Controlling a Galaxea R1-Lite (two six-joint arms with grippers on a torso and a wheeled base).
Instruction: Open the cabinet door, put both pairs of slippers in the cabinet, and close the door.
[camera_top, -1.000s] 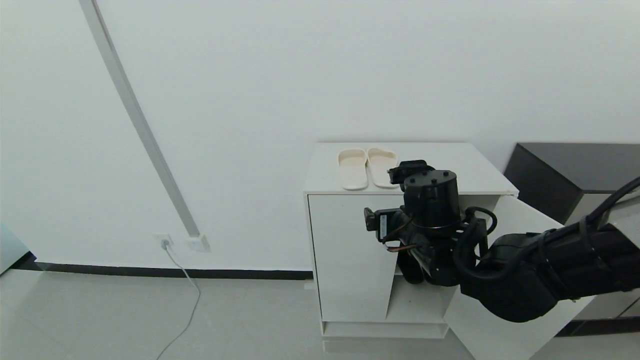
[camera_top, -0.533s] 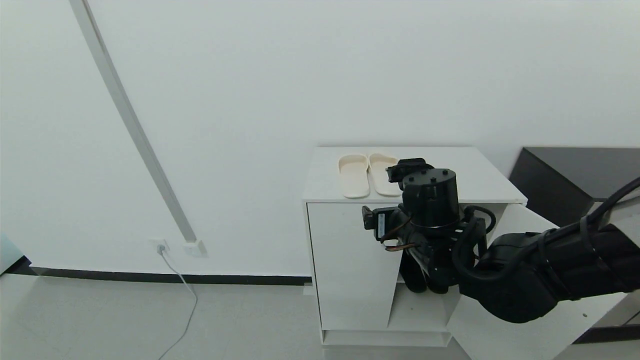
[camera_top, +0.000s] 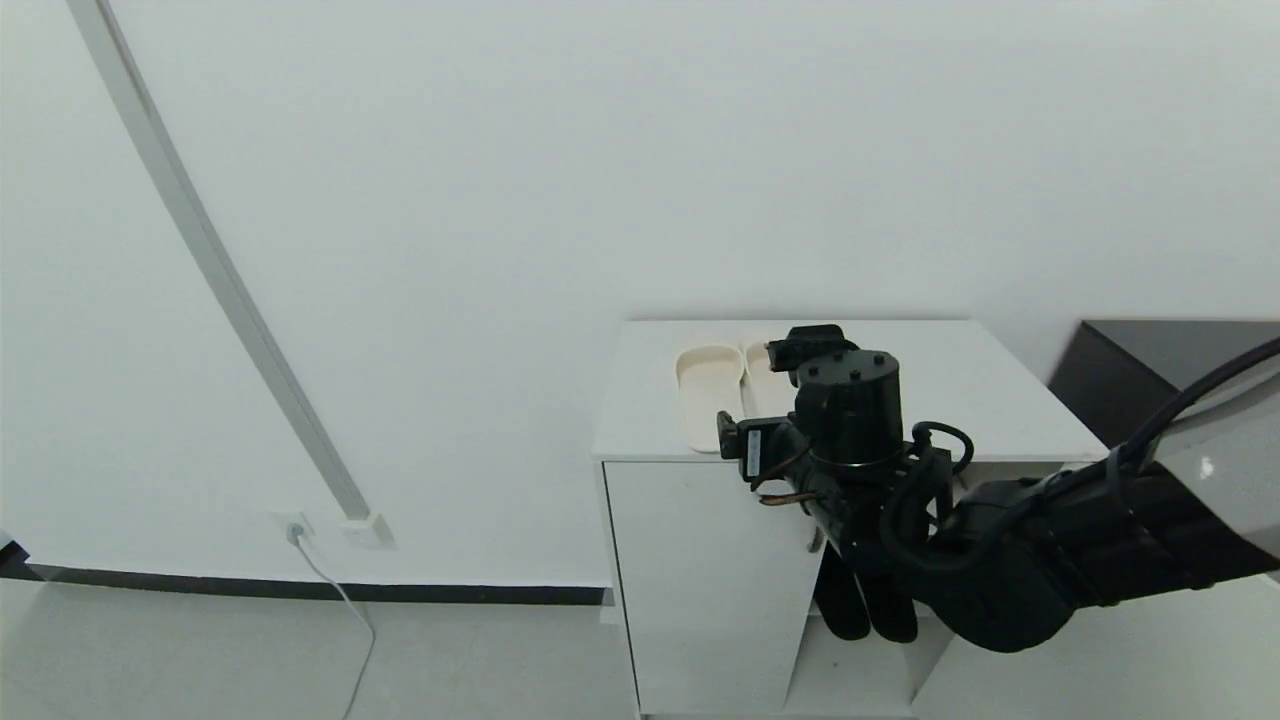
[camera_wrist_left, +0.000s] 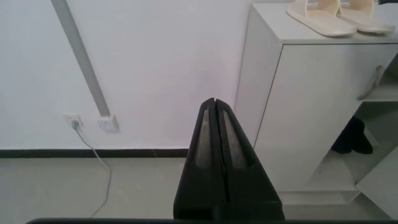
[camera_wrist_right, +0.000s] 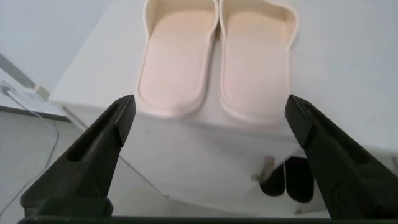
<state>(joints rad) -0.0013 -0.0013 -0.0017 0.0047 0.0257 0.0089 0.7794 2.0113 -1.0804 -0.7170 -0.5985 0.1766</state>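
Plain cream slippers (camera_wrist_right: 217, 59) just ahead of my black right pincer (camera_wrist_right: 210, 104); white cabinet (camera_wrist_right: 348, 68) under them; black slippers (camera_wrist_right: 297, 180) lower, inside; my left pincer (camera_wrist_left: 215, 106) black too; white wall (camera_wrist_left: 155, 62), grey floor (camera_wrist_left: 62, 186) beyond it.

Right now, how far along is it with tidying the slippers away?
Done: the cabinet door stands open and the black slippers sit inside. In hand: the right gripper, open, faces the cream slippers on the cabinet top. Left: grab them, shelve them, shut the door.
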